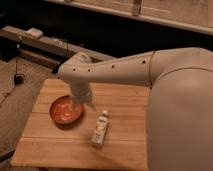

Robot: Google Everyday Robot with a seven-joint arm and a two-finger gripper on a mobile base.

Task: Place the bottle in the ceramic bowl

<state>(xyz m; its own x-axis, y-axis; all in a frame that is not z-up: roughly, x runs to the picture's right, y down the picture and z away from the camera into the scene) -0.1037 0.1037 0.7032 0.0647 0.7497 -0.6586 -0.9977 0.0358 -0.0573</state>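
The bottle (101, 128), slim and pale with a white cap and a light label, lies on its side on the wooden table (60, 145), just right of the bowl. The ceramic bowl (64, 111) is round, shallow and orange-red, and sits at the table's left. My gripper (80, 104) hangs down from the big white arm (115, 72) over the bowl's right rim, up and to the left of the bottle's cap. The wrist hides its fingers.
The arm's bulky white body (180, 115) fills the right side and covers the table's right part. A dark bench with a pale object (34, 33) runs behind the table. Carpeted floor lies to the left.
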